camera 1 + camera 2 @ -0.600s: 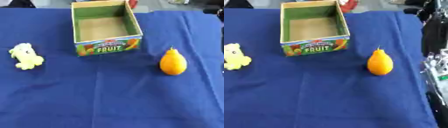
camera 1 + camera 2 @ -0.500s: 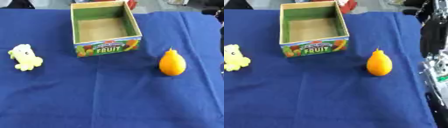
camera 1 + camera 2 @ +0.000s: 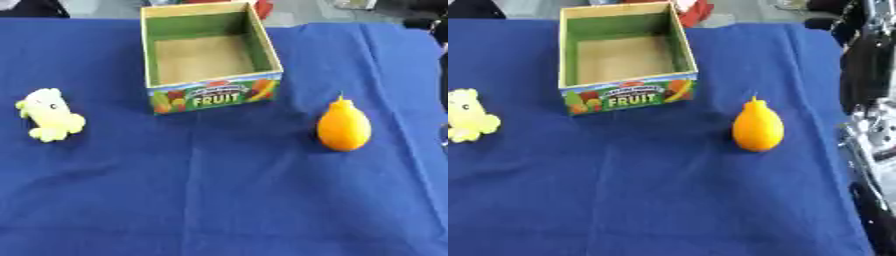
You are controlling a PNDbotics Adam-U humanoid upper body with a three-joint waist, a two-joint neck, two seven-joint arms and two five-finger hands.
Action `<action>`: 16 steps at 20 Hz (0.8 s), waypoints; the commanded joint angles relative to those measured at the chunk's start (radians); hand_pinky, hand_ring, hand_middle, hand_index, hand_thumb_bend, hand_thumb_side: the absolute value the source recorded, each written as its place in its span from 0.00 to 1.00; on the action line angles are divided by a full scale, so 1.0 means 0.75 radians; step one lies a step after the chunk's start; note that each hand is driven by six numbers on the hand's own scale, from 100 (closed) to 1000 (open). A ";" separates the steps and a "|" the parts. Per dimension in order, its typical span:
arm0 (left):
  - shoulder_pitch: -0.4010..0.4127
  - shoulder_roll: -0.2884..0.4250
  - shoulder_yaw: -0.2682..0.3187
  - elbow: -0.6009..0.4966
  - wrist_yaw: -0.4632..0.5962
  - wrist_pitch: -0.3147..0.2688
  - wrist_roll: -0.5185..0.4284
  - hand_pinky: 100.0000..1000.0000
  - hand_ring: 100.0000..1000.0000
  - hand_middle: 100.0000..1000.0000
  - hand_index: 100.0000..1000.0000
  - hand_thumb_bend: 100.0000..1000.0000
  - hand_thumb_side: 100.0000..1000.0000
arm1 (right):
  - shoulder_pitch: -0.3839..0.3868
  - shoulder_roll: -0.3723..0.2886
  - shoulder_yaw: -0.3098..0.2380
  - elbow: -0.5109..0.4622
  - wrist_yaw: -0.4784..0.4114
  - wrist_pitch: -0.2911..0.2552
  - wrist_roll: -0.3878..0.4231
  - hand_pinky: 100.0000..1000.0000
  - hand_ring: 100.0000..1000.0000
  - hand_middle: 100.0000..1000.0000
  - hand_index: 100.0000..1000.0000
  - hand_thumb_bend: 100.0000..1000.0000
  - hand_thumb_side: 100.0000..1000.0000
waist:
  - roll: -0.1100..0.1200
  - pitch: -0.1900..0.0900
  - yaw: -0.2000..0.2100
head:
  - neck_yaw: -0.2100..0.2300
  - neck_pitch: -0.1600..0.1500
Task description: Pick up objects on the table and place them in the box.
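Observation:
An open cardboard box (image 3: 214, 96) with a green inside and "FRUIT" printed on its front stands at the back middle of the blue cloth; nothing shows inside it. An orange pear-shaped fruit (image 3: 343, 128) stands upright to the right of the box and a little nearer to me. A pale yellow soft toy (image 3: 49, 114) lies at the left. Black and silver parts of my right arm (image 3: 873, 135) run down the right edge of the right eye view, apart from the fruit. My left hand doesn't show in either view.
A blue cloth (image 3: 219, 200) covers the whole table. A red thing (image 3: 695, 11) peeks out behind the box at the far edge. The cloth's right edge (image 3: 842, 100) lies close to my right arm.

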 commanded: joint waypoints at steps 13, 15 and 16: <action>0.003 0.049 0.000 -0.027 0.002 0.002 -0.018 0.34 0.67 0.56 0.87 0.06 0.73 | -0.094 -0.405 0.097 0.022 0.621 0.228 0.451 0.69 0.81 0.74 0.89 0.03 1.00 | 0.015 -0.046 -0.019 | 0.043 0.048; 0.006 0.054 -0.001 -0.027 0.002 0.002 -0.021 0.34 0.67 0.56 0.87 0.06 0.73 | -0.099 -0.434 0.109 0.043 0.670 0.212 0.505 0.69 0.82 0.75 0.90 0.15 1.00 | 0.018 -0.051 -0.030 | 0.041 0.049; 0.007 0.057 -0.002 -0.027 0.002 0.002 -0.022 0.34 0.67 0.56 0.87 0.06 0.73 | -0.101 -0.447 0.117 0.054 0.691 0.200 0.539 0.69 0.82 0.75 0.90 0.19 1.00 | 0.019 -0.052 -0.035 | 0.039 0.049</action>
